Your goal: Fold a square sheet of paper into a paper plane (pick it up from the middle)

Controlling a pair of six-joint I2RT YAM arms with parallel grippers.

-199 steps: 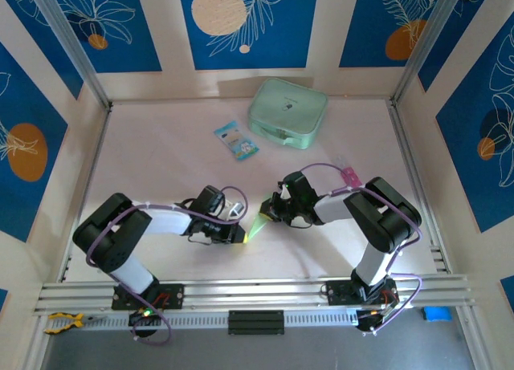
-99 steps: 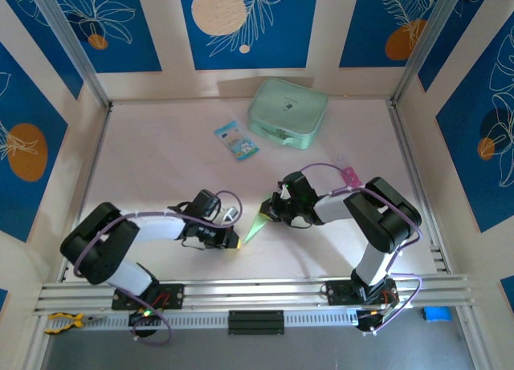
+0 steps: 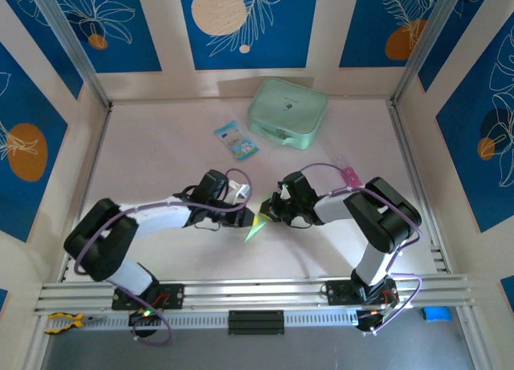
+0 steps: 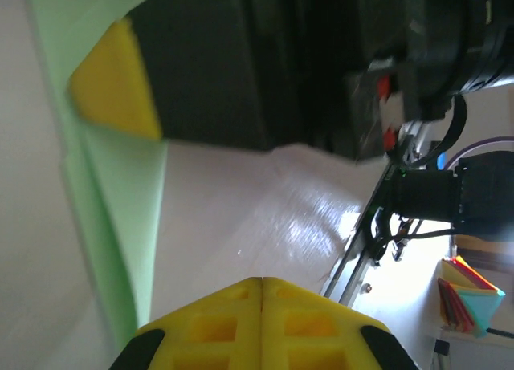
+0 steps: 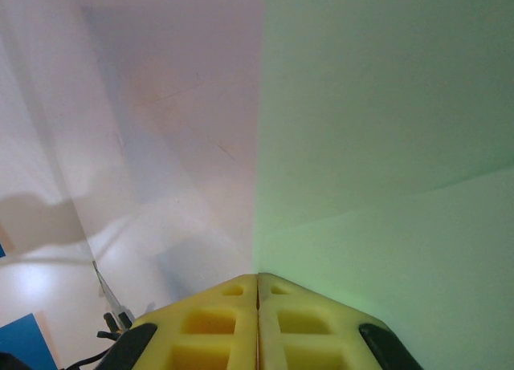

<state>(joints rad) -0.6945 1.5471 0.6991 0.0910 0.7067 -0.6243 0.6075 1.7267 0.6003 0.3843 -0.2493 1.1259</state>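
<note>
While the table [image 3: 161, 153] holds a mint case [image 3: 287, 113] near its far edge, the work sits mid-table, toward the near edge. Sheet of paper [image 3: 254, 227]: already creased to a narrow point with layered folds, so the early folds look done and the wings and final shaping likely remain. Right gripper [image 5: 257, 278] pinches the paper's upper end. Left gripper [image 4: 261, 283] has its fingers pressed together, apparently empty, at the paper's edge.

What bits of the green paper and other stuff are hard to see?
- Top view: pale green folded paper, upper end hidden under the right gripper; folds too small.
- Right wrist view: same paper cut off by top and right edges.
- Left wrist view: same paper blurred, cut off at top.
- Top view: small blue-and-white packet, print too small to read.
</note>
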